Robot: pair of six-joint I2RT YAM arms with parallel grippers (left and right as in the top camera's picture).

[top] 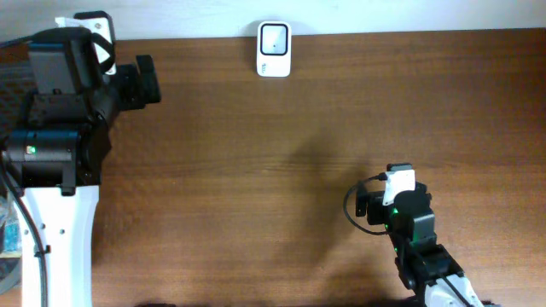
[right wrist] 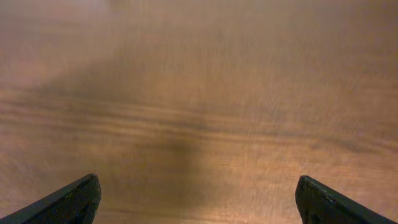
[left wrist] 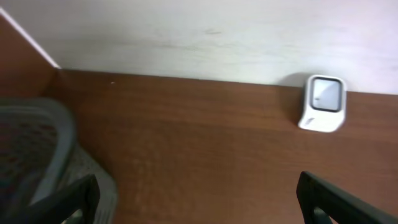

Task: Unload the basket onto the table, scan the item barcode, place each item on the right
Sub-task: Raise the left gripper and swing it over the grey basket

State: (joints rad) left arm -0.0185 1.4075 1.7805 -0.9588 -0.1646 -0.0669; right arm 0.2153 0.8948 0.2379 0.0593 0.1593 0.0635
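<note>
Beside the wall, the scanner (top: 274, 49) points lengthwise toward it.

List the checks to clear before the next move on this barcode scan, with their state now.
1. White rectangular scanner sits unobstructed at the far edge of the brown wooden table: ok.
2. Left gripper open and empty: ok.
3. Right gripper open and empty: ok.
4. Item to scan in sight: not ok, none shows on the table.
5. Contents of the grey mesh basket beside the left gripper: cannot tell.
</note>
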